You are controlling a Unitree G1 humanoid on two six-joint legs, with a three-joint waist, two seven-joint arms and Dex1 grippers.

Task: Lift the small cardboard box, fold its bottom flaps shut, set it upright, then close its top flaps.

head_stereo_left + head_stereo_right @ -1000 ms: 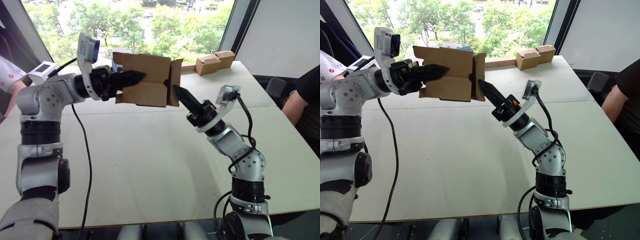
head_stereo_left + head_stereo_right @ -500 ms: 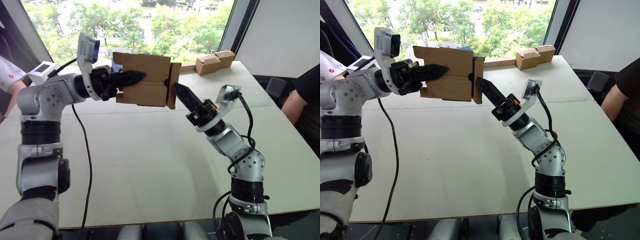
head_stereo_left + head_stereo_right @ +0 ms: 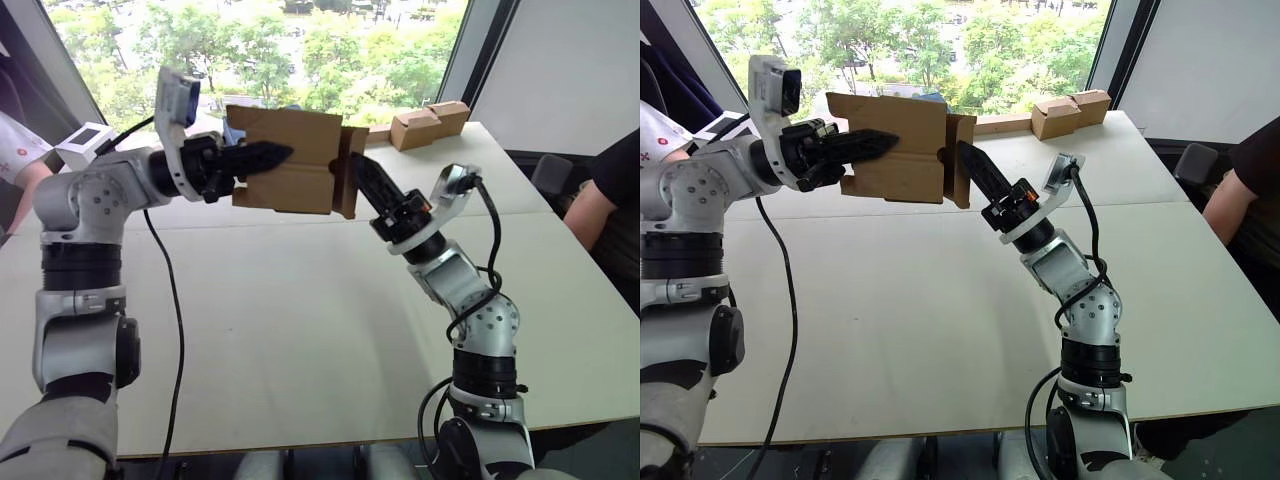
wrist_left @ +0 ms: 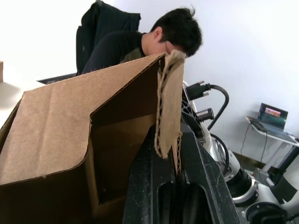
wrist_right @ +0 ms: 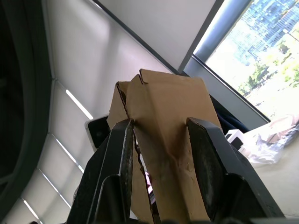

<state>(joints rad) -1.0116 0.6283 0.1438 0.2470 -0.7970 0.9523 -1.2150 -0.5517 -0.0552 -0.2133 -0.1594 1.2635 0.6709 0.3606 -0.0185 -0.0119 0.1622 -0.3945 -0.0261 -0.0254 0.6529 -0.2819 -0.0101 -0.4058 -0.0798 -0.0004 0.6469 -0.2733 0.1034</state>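
the left gripper (image 3: pixel 262 156) is pinching the small cardboard box (image 3: pixel 290 160) by one of its thin walls, and its two black fingers (image 4: pixel 154 186) are squeezing that wall from both sides. the box is hanging up in the air in front of this gripper, lying on its side and well above the white table (image 3: pixel 300 310). the right gripper (image 3: pixel 362 172) is reaching up to the other end of the box, the end away from the left gripper. its two fingers (image 5: pixel 117 163) are standing apart, and a brown flap (image 5: pixel 163 126) is sitting in the gap between them. i cannot tell if the fingers are touching that flap. the flap (image 3: pixel 960 158) at this end is standing nearly upright just beside the right gripper's tip. farther off, past the box, paired tan cardboard boxes (image 3: pixel 430 122) are resting near the far edge of the table by the window. a white cube box with a dark face (image 3: pixel 84 144) is sitting on the table behind the left arm. a person in a dark top (image 4: pixel 140 44) is sitting off to the robot's right side.
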